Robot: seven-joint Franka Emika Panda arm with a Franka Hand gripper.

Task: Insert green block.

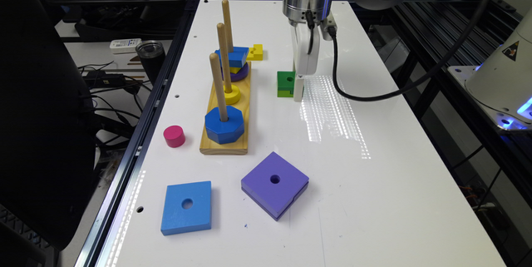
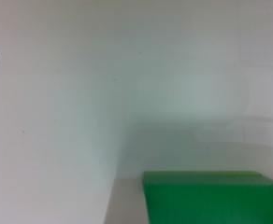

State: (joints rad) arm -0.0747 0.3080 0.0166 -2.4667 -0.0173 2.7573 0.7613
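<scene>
The green block (image 1: 286, 83) rests on the white table (image 1: 374, 200), dark green on top, lime green below, with a round hole in its top. My gripper (image 1: 298, 91) reaches straight down to the table surface and stands against the block's side on the exterior view's right. In the wrist view the green block (image 2: 213, 198) looms very close and blurred over the white table. The wooden peg board (image 1: 225, 144) with three upright pegs lies to the exterior view's left of the block.
On the pegs sit a blue octagon (image 1: 224, 124), a yellow ring (image 1: 231, 93) and a blue square (image 1: 235, 56) over yellow and purple pieces. A yellow notched block (image 1: 255, 52), pink cylinder (image 1: 174, 136), flat blue square (image 1: 186, 207) and purple square (image 1: 274, 184) lie loose.
</scene>
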